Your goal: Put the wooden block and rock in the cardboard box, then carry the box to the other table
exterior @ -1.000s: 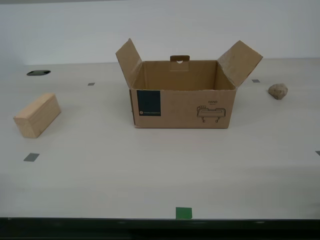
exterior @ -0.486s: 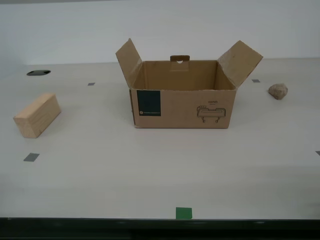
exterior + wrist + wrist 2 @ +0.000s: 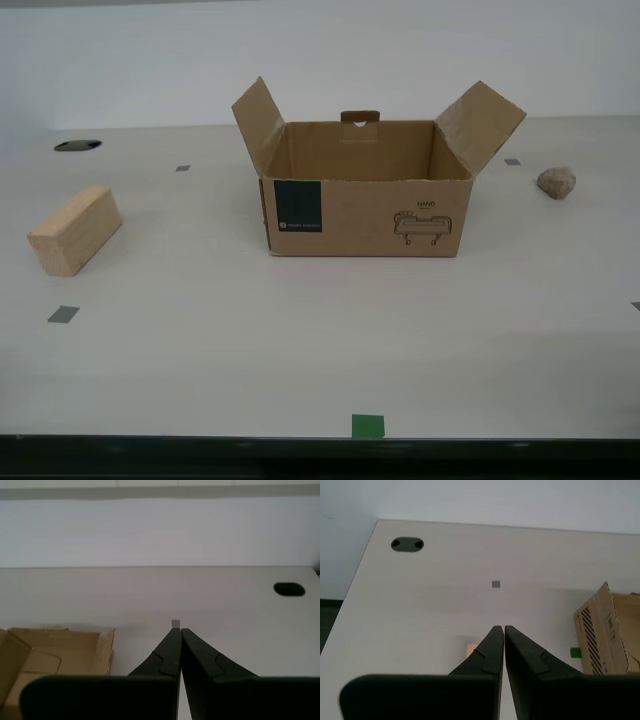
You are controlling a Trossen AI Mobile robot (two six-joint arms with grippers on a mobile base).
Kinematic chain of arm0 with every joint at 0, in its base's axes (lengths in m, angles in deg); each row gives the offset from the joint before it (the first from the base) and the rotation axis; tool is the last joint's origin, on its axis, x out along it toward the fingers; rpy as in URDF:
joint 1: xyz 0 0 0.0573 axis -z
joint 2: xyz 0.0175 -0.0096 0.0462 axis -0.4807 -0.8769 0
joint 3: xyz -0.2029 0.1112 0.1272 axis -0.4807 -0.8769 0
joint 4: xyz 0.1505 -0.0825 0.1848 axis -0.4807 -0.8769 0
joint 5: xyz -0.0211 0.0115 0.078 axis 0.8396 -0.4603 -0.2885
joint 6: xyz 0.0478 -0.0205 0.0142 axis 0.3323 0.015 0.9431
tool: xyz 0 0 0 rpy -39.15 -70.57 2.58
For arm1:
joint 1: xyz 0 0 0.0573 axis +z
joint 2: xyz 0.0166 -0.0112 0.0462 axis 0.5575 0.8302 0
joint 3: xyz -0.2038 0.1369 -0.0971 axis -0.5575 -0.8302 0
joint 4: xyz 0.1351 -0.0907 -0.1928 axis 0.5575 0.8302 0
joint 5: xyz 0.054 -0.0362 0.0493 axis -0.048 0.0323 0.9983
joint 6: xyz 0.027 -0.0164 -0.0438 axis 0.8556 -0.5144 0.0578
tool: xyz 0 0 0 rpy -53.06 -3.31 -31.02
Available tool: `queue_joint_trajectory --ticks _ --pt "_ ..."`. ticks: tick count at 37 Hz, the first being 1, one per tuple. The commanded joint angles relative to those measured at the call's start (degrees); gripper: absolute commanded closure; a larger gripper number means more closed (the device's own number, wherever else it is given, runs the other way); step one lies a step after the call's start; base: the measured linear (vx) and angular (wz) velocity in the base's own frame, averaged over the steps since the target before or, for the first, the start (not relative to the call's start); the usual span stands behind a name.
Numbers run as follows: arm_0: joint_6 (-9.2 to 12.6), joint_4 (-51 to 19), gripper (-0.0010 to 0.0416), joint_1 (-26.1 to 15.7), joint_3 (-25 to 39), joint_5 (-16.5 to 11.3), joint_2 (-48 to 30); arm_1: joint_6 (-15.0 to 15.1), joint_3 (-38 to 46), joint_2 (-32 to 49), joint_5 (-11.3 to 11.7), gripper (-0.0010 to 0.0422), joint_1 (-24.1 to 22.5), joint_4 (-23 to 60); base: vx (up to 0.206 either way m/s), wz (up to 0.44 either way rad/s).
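Observation:
The cardboard box (image 3: pixel 365 205) stands open in the middle of the cream table, both side flaps up, nothing visible inside. The wooden block (image 3: pixel 75 230) lies on the table toward the exterior view's left. The rock (image 3: pixel 556 182) sits toward the exterior view's right, beyond the box. Neither arm shows in the exterior view. My second gripper (image 3: pixel 501 628) is shut and empty above the table, a sliver of the wooden block (image 3: pixel 471 650) just beside its fingers and the cardboard box (image 3: pixel 607 630) off to one side. My first gripper (image 3: pixel 178 630) is shut and empty, with the cardboard box (image 3: pixel 55 655) nearby. The other table is out of view.
Small grey tape squares (image 3: pixel 62 314) dot the tabletop, and a green tape mark (image 3: pixel 367 426) sits at its near edge. A dark oval cable hole (image 3: pixel 77 146) lies at the back on the exterior view's left. A pale wall stands behind the table.

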Motion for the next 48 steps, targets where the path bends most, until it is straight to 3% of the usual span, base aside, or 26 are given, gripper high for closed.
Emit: queue_joint_trajectory --ticks 1,13,26,48 --pt "0.3 -4.5 0.0406 0.0 2.5 0.0 -1.5 0.2 2.0 1.2 -0.3 0.0412 0.0 4.2 0.0 0.0" --pt "0.2 -15.6 0.0406 0.0 11.4 0.0 -7.3 2.5 9.5 8.9 -0.3 0.0412 0.0 15.6 0.0 0.0" --pt "-1.3 -27.6 0.0406 0.0 20.3 0.0 -16.2 2.5 11.6 12.4 -0.3 0.0412 0.0 18.3 0.0 0.0" --pt "-1.0 -25.9 0.0406 -0.1 22.1 0.0 -19.4 2.4 11.6 13.0 -0.2 0.0412 0.0 18.3 0.0 0.0"
